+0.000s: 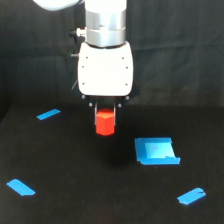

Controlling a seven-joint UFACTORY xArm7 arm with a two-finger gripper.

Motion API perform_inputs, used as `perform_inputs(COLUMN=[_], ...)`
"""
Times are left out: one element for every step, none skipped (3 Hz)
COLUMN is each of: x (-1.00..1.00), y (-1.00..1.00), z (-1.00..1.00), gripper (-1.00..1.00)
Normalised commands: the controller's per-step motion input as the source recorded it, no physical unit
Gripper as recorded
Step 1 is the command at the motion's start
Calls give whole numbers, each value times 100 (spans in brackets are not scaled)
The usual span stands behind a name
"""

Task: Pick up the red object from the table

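- No brand, label or readable writing anywhere in the exterior view.
- White, boxy tool (105,114) hanging from a silver cylindrical wrist at top centre, with short dark fingers (94,112) pointing down.
- Clamped between those fingers: a small, matte orange-red block (105,123), its lower part sticking out beneath the tips.
- Block apparently clear of the flat matte black bench (75,175), though contact hard to judge against the dark surface.
- Outline of the block fairly clear; facets distinguishable.
- Upper arm cut off by the top edge; only a pale rounded part visible at the upper left.
- Fingers mostly lost against the black cloth backdrop (30,50).
- Light-blue square with darker blue edges (156,151) on the bench, towards the exterior view's right of the block and well apart from it.
- Three blue tape strips on the bench: far left (48,114), near left (21,187), near right (191,196).
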Motion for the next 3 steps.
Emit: perform_inputs(x=[-17,-4,-2], y=[13,15,11], z=[44,23,13], gripper=[-100,-97,-96])
